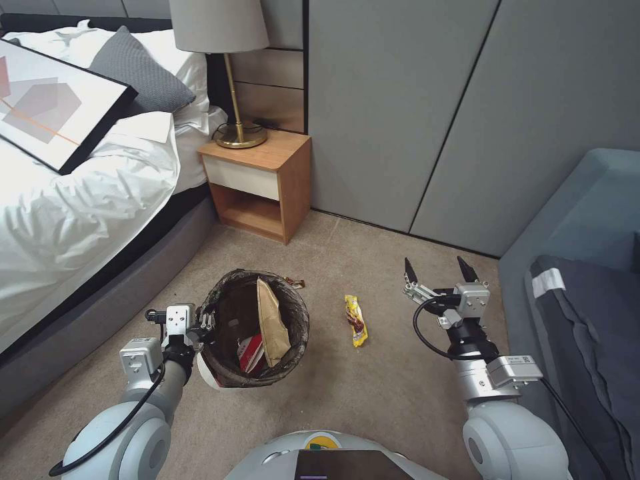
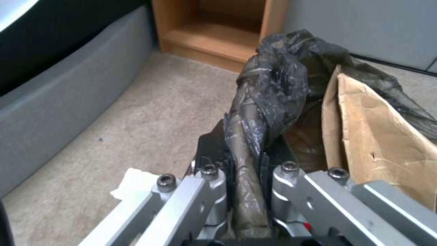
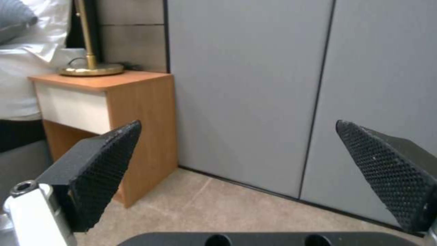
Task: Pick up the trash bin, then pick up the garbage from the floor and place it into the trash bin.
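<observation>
From the head view, the left gripper is clenched on the rim of the trash bin, pinching the dark liner bag folded over the edge. Inside the bin a brown paper bag stands up tall, and a red-and-white cup lies next to it. A yellow snack wrapper lies on the carpet, between the bin and the right gripper. A smaller wrapper lies on the floor just past the bin's far rim. The right gripper has its two black fingers spread wide with nothing between them. It is off to the side of the yellow wrapper, not touching it.

In the left wrist view, the jaws squeeze a bunched fold of the liner bag between them. The paper bag rises just beside the jaws. A bit of white tissue lies on the carpet on the other side of them.

In the right wrist view, the two black fingers stand far apart. Past them are the wooden nightstand and the grey wall panels.
</observation>
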{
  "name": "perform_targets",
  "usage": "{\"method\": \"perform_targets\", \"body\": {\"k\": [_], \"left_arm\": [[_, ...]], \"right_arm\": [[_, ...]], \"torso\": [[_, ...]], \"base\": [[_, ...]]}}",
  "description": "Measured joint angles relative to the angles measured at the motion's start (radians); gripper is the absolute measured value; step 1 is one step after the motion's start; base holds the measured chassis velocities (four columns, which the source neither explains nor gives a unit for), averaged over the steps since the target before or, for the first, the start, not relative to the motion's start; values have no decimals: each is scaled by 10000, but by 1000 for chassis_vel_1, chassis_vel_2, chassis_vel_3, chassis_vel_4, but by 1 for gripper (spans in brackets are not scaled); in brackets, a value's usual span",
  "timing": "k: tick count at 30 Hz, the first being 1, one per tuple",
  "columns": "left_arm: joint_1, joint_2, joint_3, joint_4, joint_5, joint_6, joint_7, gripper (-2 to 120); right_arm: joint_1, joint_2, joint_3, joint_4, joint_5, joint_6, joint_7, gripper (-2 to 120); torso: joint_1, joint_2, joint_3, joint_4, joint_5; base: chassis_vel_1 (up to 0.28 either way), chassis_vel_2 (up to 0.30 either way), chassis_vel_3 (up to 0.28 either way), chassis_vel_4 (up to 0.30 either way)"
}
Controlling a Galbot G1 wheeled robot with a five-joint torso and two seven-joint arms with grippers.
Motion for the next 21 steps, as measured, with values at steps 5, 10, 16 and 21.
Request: {"method": "perform_targets", "body": {"k": [5,10,16,21], "left_arm": [[29,10,-20,0,125,-212,-18,7],[70,11,-25,0,125,-214,-17,7],[257,-17,-74,0,144,-215,-28,7],[466,-70,-88,0,177,-215,-29,7]], "right_arm": [[133,-40,-60,-209,20,-337,92,100],[357,-130,-170,-585,193,-945,426,100],[1165,-456,-201,-1197,860,-1910,429,100],[1803,-757,-299,-1621,1385,-2465,387,100]], "torso": [[0,0,0,-3,0],[0,0,0,-3,0],[0,0,0,0,1],[0,0,0,0,0]], "base": [[0,0,0,0],[0,0,0,0],[0,0,0,0],[0,0,0,0]]}}
